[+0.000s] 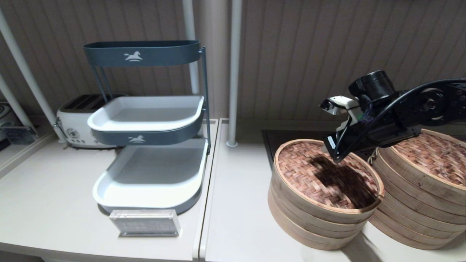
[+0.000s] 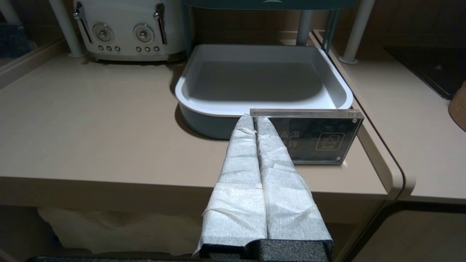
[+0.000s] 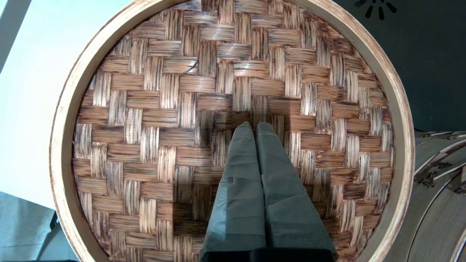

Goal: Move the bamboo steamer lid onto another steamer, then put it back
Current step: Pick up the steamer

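While the left gripper (image 2: 255, 122) sits idle, fingers pressed together on nothing, before the counter edge near the acrylic sign (image 2: 309, 136) and grey tray (image 2: 204, 105), the right gripper (image 3: 253, 127) hovers over the bamboo steamer lid (image 1: 326, 176), fingers closed and empty. Lid rests on the shorter steamer (image 1: 309, 222). Just right, touching or nearly so, stands the taller steamer (image 1: 418, 203) with its own lid on.

We see our right gripper (image 3: 254, 126) with its two wrapped fingers (image 3: 240, 174) pressed together, their tips over the middle of the bamboo steamer lid (image 3: 160, 120). The lid's reddish-brown weave fills most of the view inside its pale rim band. Beside it, the pale bands of another steamer (image 3: 437, 196) show at the edge, with a dark surface (image 3: 429, 54) beyond the lid.
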